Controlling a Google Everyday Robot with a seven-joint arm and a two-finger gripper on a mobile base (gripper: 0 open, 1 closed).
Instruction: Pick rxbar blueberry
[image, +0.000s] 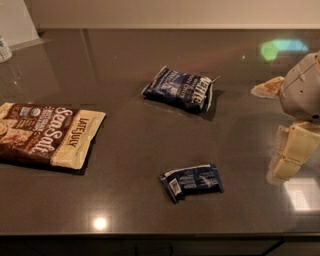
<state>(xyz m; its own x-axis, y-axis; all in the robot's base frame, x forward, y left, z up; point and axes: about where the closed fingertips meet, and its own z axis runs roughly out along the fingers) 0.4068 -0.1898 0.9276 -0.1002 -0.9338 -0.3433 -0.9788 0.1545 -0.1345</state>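
Observation:
The rxbar blueberry (192, 181) is a small flat dark-blue wrapper with a white barcode patch at its left end. It lies on the dark countertop (150, 130), front and centre. My gripper (287, 155) is at the right edge of the camera view, cream-coloured below a grey wrist (302, 92). It is off to the right of the bar and apart from it, holding nothing that I can see.
A puffy dark-blue chip bag (181, 89) lies behind the bar, mid-table. A big brown-and-cream "Sea Salt" bag (47, 134) lies at the left. A small container (4, 48) stands at the far left back. The counter's front edge runs along the bottom.

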